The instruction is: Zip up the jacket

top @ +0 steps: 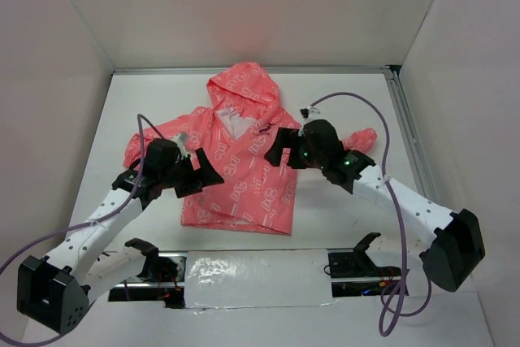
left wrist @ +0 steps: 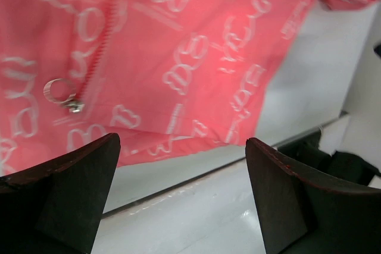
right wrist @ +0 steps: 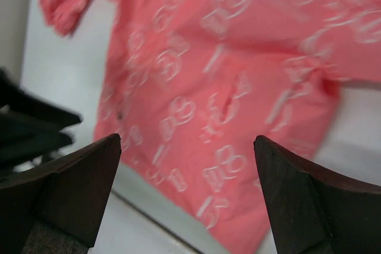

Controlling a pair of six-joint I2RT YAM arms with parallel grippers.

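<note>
The coral-pink hooded jacket (top: 244, 172) with white print lies flat on the white table, hood to the far side. Its front gapes at the neck and shows pale lining (top: 236, 127). In the left wrist view the jacket (left wrist: 196, 57) fills the top, and a small silver zipper pull (left wrist: 74, 106) sits low on the zipper near the hem. My left gripper (top: 205, 175) is open and empty, hovering over the jacket's left side (left wrist: 181, 141). My right gripper (top: 281, 149) is open and empty above the jacket's right chest, with blurred fabric (right wrist: 238, 87) below it (right wrist: 187, 140).
White walls close in the table on the left, the back and the right (top: 455, 46). A metal rail with shiny tape (top: 252, 270) runs along the near edge between the arm bases. Purple cables (top: 357, 103) loop off both arms.
</note>
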